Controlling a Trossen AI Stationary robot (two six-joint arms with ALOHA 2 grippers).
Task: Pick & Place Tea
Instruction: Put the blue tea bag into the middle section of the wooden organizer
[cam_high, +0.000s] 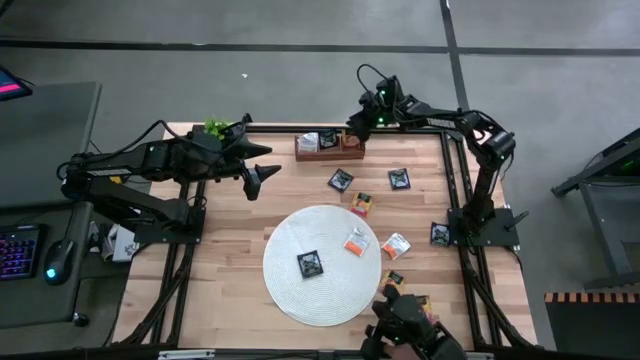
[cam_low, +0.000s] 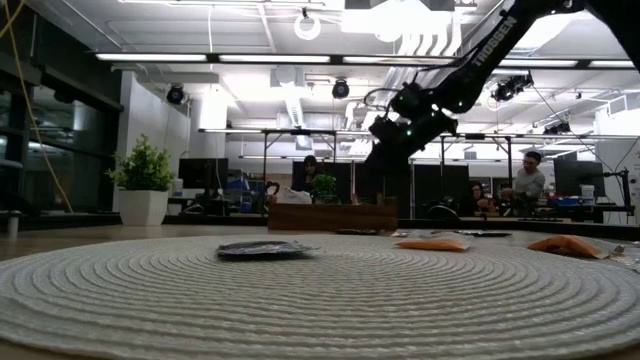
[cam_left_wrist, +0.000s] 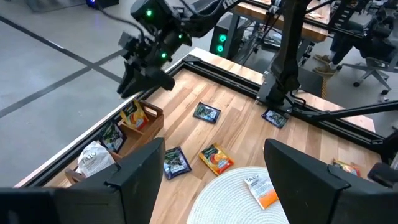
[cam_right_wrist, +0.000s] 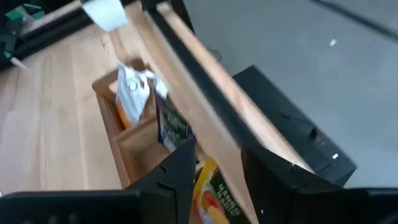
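Observation:
The brown wooden tray (cam_high: 330, 146) stands at the table's far edge. A white sachet (cam_right_wrist: 130, 93), a black one (cam_right_wrist: 174, 127) and an orange one (cam_right_wrist: 208, 193) stand upright in its compartments. My right gripper (cam_high: 358, 125) hovers open just above the tray's right end, clear of the orange sachet (cam_left_wrist: 132, 115). More tea lies flat: a black sachet (cam_high: 310, 264) and a white-and-orange one (cam_high: 356, 243) on the round white mat (cam_high: 322, 300), others on the wood around it (cam_high: 340, 180). My left gripper (cam_high: 262, 165) waits open at the far left, holding nothing.
A small green plant (cam_high: 218, 128) stands at the far edge, left of the tray. Something dark reaches in over the near edge beside the mat. Loose sachets (cam_high: 399, 179) (cam_high: 440, 233) lie near the right arm's base. People sit in the room beyond (cam_low: 525, 180).

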